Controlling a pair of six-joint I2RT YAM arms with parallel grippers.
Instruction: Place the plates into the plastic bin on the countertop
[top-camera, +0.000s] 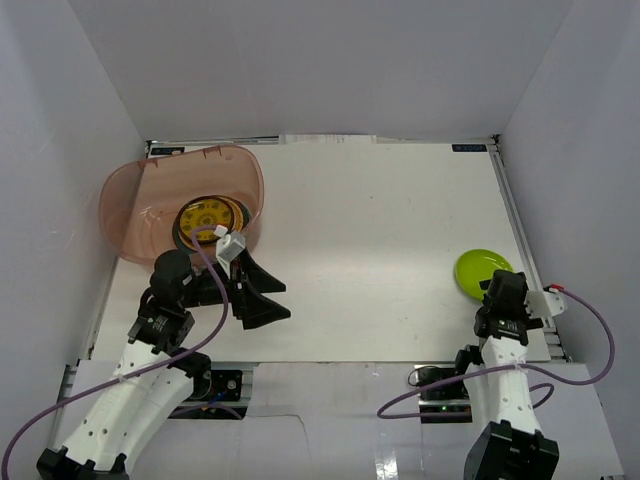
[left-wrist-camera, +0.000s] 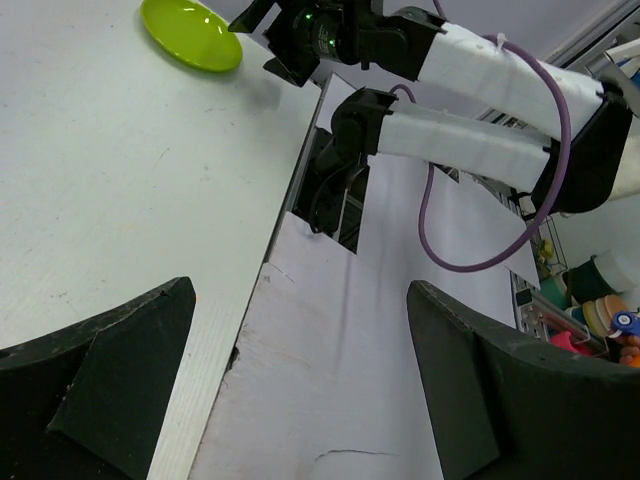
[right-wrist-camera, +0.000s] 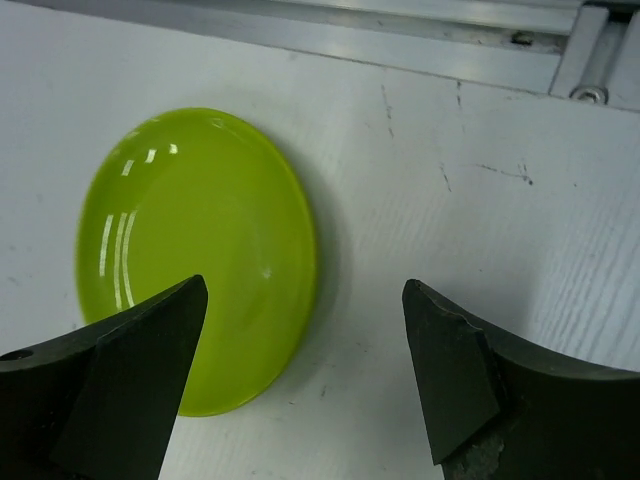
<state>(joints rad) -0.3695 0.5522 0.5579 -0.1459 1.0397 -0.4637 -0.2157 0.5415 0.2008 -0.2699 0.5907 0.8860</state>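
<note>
Open countertop (top-camera: 380, 230) mid-table, lime plate (top-camera: 481, 270) beside right rail (top-camera: 516, 230), bin (top-camera: 125, 190) far left

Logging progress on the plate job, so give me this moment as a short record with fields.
in plastic bin: stacked plates, gold-patterned plate on top
outside bin: one lime green plate, flat on countertop, right side
left gripper: jaws open, empty, near the bin
right gripper: jaws open, above the green plate's edge, not gripping

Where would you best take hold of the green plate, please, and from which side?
Probably the rim of the plate, from above with the right gripper, fingers straddling it. The plate lies flat and shallow on the table, and this stretch of rim sits between the open fingers.
</note>
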